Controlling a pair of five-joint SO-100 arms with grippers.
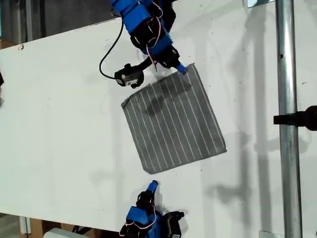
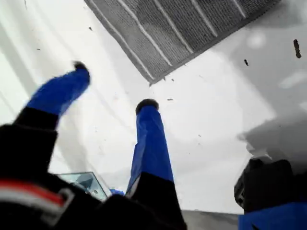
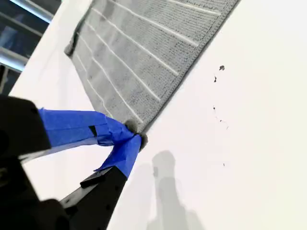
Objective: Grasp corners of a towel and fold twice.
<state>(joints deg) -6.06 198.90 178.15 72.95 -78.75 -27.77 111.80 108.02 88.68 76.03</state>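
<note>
Hovering low over the white table (image 1: 59,124) at the bottom of the exterior view, my first gripper (image 1: 152,187) has its blue-taped fingers (image 2: 151,139) spread apart, holding nothing, and points at the near corner (image 2: 152,80) of the towel (image 1: 173,121), just short of it. Beyond, the grey striped towel lies flat and unfolded near the middle of the table, turned at an angle. At its far side, toward the top of the exterior view, my second gripper (image 1: 181,69) has its jaws pinched together on the far corner (image 3: 134,127), the cloth caught between the blue tips.
</note>
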